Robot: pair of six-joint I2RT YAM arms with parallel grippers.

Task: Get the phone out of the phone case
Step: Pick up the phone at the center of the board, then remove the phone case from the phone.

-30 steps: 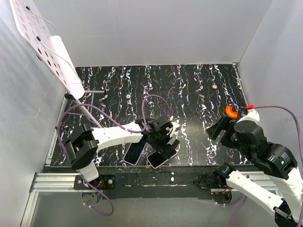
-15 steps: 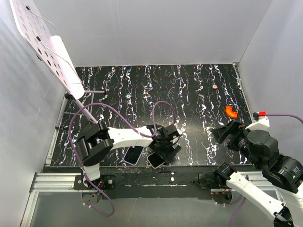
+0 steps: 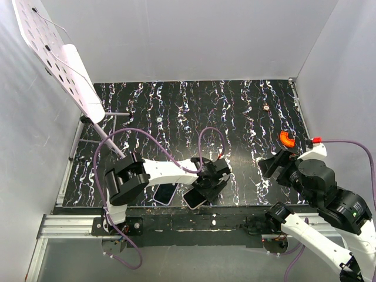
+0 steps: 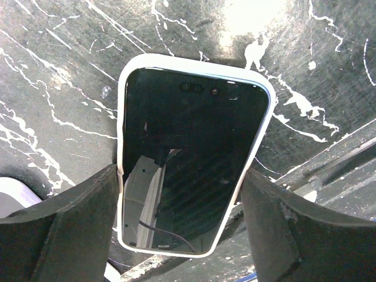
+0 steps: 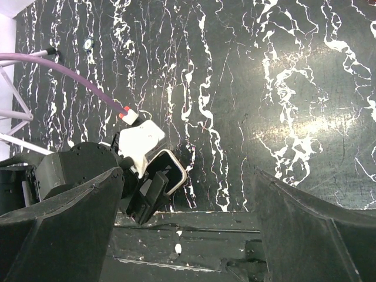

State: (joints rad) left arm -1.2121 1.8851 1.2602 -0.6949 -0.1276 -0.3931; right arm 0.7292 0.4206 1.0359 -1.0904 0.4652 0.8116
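Lying between left claw (image 4: pixel 181 172) fingers (image 4: pixel 76 217), the cased phone (image 4: pixel 194 147).

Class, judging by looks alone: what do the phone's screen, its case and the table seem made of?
Screen: glossy glass, shows mirror-like reflections.
Case: white, smooth, probably plastic or silicone.
Table: black marbled, slightly glossy under glare; material unclear.

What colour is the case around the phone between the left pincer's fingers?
White; the case shows best in the left wrist view.

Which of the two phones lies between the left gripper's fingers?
The phone in the white case, on the right; the other phone lies outside the gripper.
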